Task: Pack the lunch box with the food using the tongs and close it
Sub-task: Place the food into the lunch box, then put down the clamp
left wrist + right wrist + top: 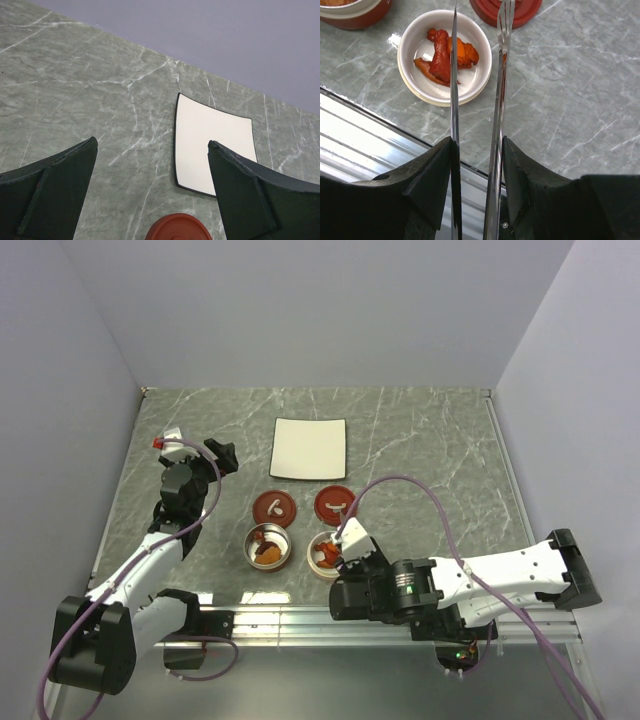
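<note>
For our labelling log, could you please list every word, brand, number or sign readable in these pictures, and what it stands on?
No text can be read. The white plate, red lids, bowls and tongs show no print; a red-and-white piece on the left arm is too small to tell.

Grey-green marbled bench [420,440] fills the floor of the view, pale veins running across it. A white square plate [310,448], dark-edged, lies toward the far side. Lilac walls [320,310] close in around. A metal rail [280,623] lines the near edge.
</note>
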Controlling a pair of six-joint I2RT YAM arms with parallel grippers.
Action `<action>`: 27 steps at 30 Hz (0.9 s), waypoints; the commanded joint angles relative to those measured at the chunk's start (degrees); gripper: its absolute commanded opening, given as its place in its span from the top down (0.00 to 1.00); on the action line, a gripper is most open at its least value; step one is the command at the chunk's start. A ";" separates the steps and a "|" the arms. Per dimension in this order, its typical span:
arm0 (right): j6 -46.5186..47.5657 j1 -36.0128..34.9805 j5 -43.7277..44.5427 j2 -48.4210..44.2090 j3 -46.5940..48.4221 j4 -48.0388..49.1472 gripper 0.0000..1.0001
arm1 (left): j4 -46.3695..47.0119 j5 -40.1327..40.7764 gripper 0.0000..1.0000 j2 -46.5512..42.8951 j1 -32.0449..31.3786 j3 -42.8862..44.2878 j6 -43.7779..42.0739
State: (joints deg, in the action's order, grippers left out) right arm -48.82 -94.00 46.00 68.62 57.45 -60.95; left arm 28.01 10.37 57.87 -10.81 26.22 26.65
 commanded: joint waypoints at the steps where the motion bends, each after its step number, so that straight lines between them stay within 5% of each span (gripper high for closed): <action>1: 1.17 -0.31 5.06 -2.52 2.66 1.44 0.49 | 2.14 -0.44 0.00 -1.00 0.26 -0.47 0.15; 8: 11.01 3.72 3.23 -2.88 2.93 8.91 0.46 | 2.14 -0.62 0.01 -1.00 0.35 -0.47 0.15; 27: 36.24 32.72 -11.98 -0.59 -0.50 31.58 0.46 | 2.66 -0.88 0.00 -0.12 0.61 -0.64 0.24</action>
State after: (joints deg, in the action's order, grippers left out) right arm -17.65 -65.19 36.69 67.85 57.47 -35.42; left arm 28.05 10.35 57.89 -10.46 25.93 26.68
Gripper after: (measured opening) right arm 0.537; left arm 0.995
